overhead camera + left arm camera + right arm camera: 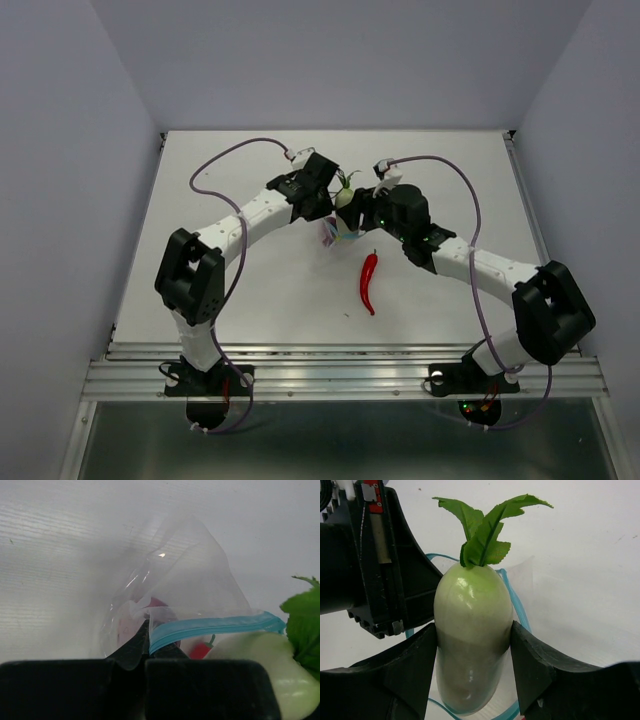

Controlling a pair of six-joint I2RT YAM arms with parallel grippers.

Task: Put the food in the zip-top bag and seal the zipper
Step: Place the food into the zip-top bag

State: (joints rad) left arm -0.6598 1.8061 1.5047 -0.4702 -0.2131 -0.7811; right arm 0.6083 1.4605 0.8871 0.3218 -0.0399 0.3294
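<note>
Right wrist: right gripper is clamped on the radish, one pad on each flank of the lower body. Leaves point away from the palm and the root end points down, probably so the narrow tip enters first. The zipper loops behind and under the radish, so the tip looks to be at the bag mouth. Can't tell how deep.

Left wrist: left gripper has its jaws together, pinching the bag rim right at the zipper's end. My read is that it's propping the mouth open for the other arm.

Materials:
- Radish: smooth, glossy, pale green-white tapered oval, with matte serrated leaves.
- Bag: thin clear film, crinkled, throwing glare. Floppy, so it needs the pinch.
- Zipper: light-blue strip, bowed.
- Onion: pinkish blur just beyond the left fingertips, apparently inside the bag.
- Chili: long, curved, glossy red, lying loose on the table base-side of both grippers.
</note>
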